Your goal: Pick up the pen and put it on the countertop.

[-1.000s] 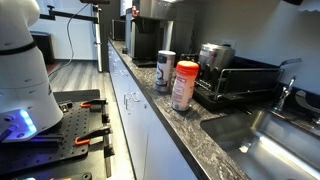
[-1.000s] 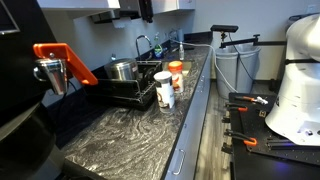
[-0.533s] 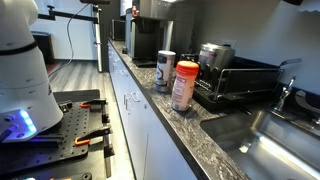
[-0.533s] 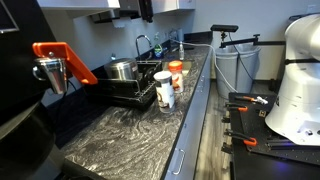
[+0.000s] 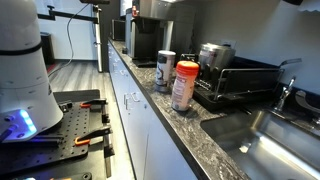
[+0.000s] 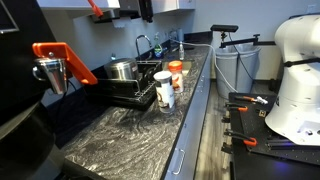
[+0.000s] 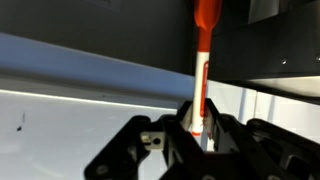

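Wrist view: the tool is closed on the pen. Its jaws pinch the white barrel low down, and the orange cap stands up against a dark cabinet underside and a pale wall. No counter shows here, so the pen is held aloft, not set down.

In an exterior view, the robot's white arm fills more of the top left corner than half a second ago. The counter, the orange-lidded canister and the dish rack are unchanged. Neither tool nor pen is in frame.

In an exterior view, an orange tip has newly appeared at the top edge by the dark unit under the cabinets. It is probably the pen's cap, high above the counter. The arm has shifted too. By this the pick looks done and the carry under way; lowering the pen to bare stone remains.
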